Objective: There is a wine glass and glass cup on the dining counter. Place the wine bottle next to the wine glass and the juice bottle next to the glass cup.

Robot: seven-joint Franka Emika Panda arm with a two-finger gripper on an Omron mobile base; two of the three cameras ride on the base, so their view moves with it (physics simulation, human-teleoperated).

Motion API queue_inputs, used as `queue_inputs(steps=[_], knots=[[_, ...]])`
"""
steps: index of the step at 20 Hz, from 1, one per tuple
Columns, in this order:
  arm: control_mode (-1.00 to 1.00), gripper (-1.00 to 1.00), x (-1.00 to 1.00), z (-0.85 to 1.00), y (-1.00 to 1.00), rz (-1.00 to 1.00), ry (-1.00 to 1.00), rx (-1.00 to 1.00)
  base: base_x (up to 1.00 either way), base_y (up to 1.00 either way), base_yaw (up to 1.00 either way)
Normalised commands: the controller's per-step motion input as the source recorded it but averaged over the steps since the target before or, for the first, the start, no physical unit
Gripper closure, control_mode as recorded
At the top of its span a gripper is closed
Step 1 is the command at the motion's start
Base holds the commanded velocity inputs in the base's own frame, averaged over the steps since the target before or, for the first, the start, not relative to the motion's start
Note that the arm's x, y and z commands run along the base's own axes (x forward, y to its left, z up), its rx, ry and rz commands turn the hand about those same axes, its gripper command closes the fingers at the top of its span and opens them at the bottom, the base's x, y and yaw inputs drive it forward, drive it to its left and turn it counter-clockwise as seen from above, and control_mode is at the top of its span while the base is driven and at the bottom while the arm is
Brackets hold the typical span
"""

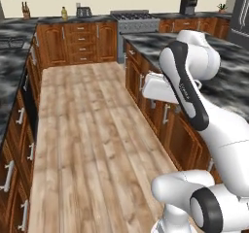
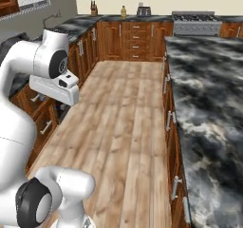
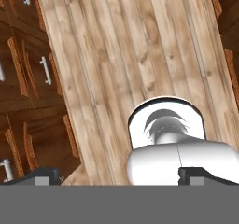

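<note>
The wide dining desk (image 2: 209,103), black-grey-white marbled stone on a reddish-brown wood base, lies just right of the pale plank floor (image 1: 92,144). Over that floor, well apart from the desk, the gripper (image 3: 119,176) points down; its jaws stand wide apart and seem to hold nothing. A small yellow bottle (image 1: 64,13), possibly the juice bottle, stands on the far wall desk.
</note>
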Motion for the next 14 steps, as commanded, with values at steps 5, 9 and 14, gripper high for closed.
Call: queue_inputs(steps=[5,9,14], knots=[[1.00,-1.00,0.00,0.00,0.00,0.00,0.00,0.00,0.82,0.03,-0.14],[1.00,-1.00,0.00,0.00,0.00,0.00,0.00,0.00,1.00,0.19,-0.18],[1.00,-1.00,0.00,0.00,0.00,0.00,0.00,0.00,1.00,0.22,-0.18]])
